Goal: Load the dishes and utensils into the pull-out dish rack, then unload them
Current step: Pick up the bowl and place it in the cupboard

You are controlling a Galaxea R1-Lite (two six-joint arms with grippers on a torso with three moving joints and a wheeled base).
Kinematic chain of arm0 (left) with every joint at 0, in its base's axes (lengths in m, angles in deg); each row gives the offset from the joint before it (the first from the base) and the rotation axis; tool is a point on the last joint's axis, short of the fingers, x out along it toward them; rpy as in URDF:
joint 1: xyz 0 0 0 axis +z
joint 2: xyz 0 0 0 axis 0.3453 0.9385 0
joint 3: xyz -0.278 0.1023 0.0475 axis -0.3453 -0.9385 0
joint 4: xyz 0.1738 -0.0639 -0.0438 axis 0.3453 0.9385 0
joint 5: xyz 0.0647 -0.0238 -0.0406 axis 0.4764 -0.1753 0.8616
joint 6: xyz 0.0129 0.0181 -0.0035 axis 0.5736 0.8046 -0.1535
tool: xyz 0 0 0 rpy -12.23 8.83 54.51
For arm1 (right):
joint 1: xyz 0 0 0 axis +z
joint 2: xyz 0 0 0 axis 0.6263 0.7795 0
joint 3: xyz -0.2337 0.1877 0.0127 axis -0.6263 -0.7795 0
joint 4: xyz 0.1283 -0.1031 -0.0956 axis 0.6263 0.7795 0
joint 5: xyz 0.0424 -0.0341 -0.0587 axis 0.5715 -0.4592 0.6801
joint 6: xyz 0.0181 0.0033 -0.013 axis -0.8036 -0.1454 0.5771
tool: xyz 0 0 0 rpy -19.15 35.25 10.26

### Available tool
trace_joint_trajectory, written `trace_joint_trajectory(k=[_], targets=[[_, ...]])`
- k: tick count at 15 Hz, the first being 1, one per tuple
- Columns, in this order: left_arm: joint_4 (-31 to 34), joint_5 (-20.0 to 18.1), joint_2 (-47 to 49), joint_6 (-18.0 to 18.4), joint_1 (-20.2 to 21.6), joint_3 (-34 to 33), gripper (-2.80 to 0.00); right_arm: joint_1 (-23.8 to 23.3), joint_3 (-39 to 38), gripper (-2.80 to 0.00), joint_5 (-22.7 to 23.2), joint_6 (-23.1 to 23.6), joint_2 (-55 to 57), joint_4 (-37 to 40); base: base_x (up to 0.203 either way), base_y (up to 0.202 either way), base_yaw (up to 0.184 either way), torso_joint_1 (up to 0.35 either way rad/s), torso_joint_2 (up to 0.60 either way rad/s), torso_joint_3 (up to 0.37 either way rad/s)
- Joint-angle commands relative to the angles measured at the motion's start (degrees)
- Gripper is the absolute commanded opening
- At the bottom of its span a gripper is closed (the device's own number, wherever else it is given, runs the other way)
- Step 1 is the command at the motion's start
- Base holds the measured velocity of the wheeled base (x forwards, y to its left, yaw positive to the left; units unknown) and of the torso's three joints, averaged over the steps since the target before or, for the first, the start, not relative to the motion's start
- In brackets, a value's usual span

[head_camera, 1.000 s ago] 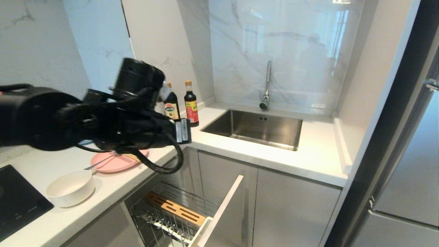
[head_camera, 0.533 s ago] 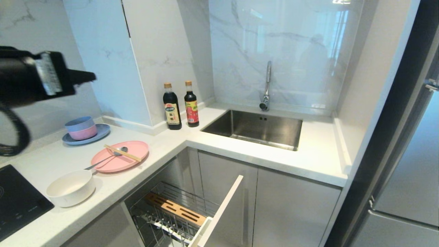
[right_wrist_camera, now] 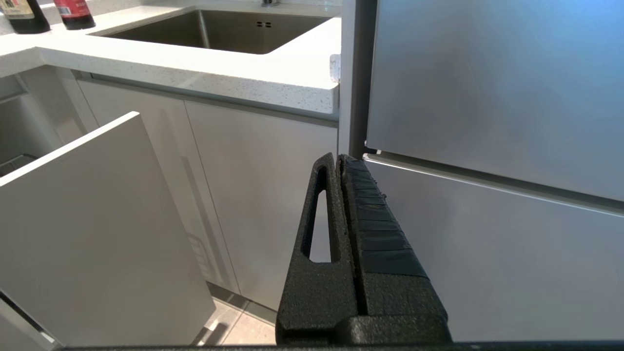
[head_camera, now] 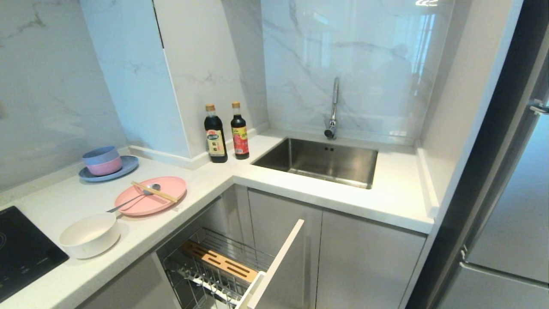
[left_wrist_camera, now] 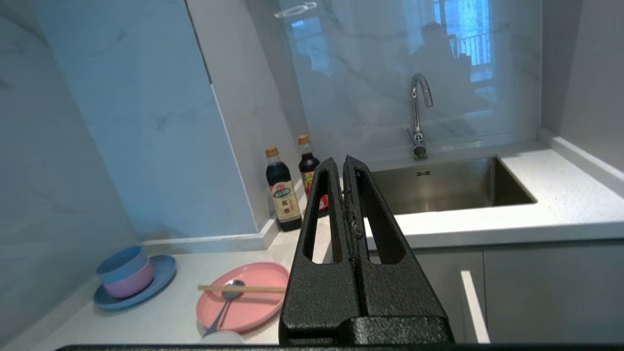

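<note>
The pink plate (head_camera: pixel 151 195) lies on the counter with the chopsticks (head_camera: pixel 154 192) and the spoon (head_camera: pixel 133 201) across it. The cream bowl (head_camera: pixel 89 234) stands just in front of it. Below the counter the pull-out dish rack (head_camera: pixel 201 274) is drawn out, showing its wooden strip (head_camera: pixel 218 259) and pale front (head_camera: pixel 279 262). Neither arm shows in the head view. My left gripper (left_wrist_camera: pixel 340 163) is shut and empty, held in the air back from the plate (left_wrist_camera: pixel 243 297), pointing toward the counter corner. My right gripper (right_wrist_camera: pixel 337 158) is shut and empty, low beside the cabinet doors.
A blue plate with stacked bowls (head_camera: pixel 107 163) sits at the back left. Two sauce bottles (head_camera: pixel 215 135) stand in the corner by the steel sink (head_camera: pixel 317 161) and faucet (head_camera: pixel 333 107). A black cooktop (head_camera: pixel 21 253) is at the near left, a fridge (head_camera: pixel 506 214) at the right.
The left arm, which hung over the pink plate a second ago, has swung up and left out of the head view. The dishes have stayed in place.
</note>
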Motion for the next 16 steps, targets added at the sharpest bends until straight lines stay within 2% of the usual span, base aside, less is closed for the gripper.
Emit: trace_joint_trajectory(k=[1,6,8,10,13,15,16], targets=[[-0.77,-0.47,-12.43,0.33,1.74,-8.27,-2.8,0.0,-0.09,-2.8,0.01,0.0,0.02,0.0,0.0,0.0,0.0,0.0,0.0,0.0],[-1.82,5.24,-31.66,-0.1,3.31,-28.53,-2.8,0.0,-0.09,-2.8,0.01,0.0,0.02,0.0,0.0,0.0,0.0,0.0,0.0,0.0],[-2.2,9.78,-32.62,-3.56,3.49,-34.65,-2.8,0.0,-0.09,-2.8,0.01,0.0,0.02,0.0,0.0,0.0,0.0,0.0,0.0,0.0],[-2.85,10.84,-32.69,-4.9,3.5,-41.03,-2.8,0.0,-0.09,-2.8,0.01,0.0,0.02,0.0,0.0,0.0,0.0,0.0,0.0,0.0],[-8.65,11.35,-32.66,-5.56,3.51,-50.25,-2.8,0.0,-0.09,-2.8,0.01,0.0,0.02,-0.01,0.0,0.0,0.0,0.0,0.0,0.0],[-8.74,9.95,-32.66,-8.62,3.48,-50.29,-2.8,0.0,-0.09,-2.8,0.01,0.0,0.02,0.0,0.0,0.0,0.0,0.0,0.0,0.0],[-4.55,9.28,-32.65,-9.53,3.46,-49.93,-2.8,0.0,-0.09,-2.8,0.01,0.0,0.02,0.0,0.0,0.0,0.0,0.0,0.0,0.0]])
